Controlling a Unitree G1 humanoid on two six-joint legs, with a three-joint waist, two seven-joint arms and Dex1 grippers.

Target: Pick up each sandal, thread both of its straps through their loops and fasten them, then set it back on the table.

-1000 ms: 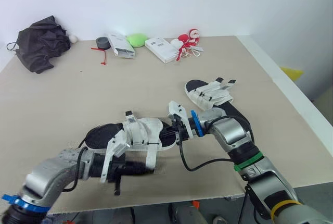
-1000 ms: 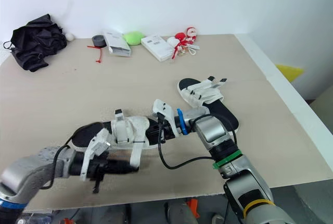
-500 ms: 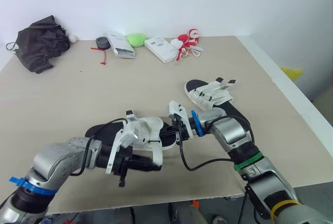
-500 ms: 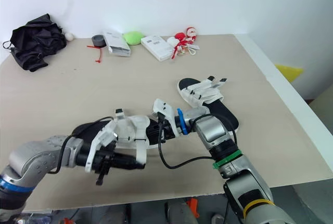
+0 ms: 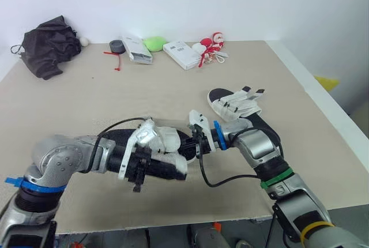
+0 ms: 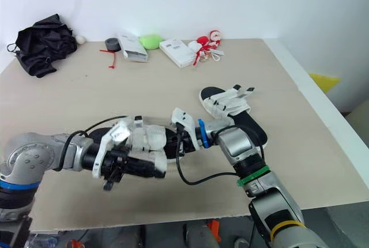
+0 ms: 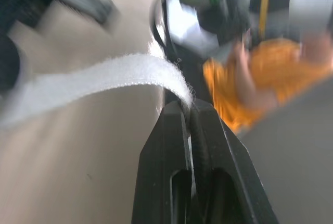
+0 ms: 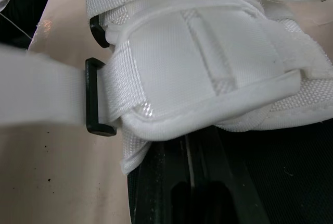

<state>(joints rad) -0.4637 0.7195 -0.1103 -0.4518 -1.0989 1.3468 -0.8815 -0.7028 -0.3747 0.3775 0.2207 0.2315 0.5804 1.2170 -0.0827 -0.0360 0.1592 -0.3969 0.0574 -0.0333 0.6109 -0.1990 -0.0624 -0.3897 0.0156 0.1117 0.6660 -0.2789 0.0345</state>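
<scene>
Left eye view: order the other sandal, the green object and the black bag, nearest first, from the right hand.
1. other sandal, just beyond the right hand, rightward.
2. green object, far edge, middle.
3. black bag, far left corner.

1. A broad table (image 5: 173, 83) with a pale beige top takes up most of the room ahead.
2. Behind it stands a plain white wall (image 5: 230, 0), evenly lit, with a bright patch low down.
3. Along the table's far edge lie a crumpled black cloth (image 5: 49, 46), a dark roll of tape (image 5: 117, 45), two white boxes (image 5: 137, 49), a green lump (image 5: 153, 44) and a red-and-white toy (image 5: 209, 45).
4. Past the right edge, something yellow (image 5: 324, 81) lies on the dull floor (image 5: 360, 121).
</scene>
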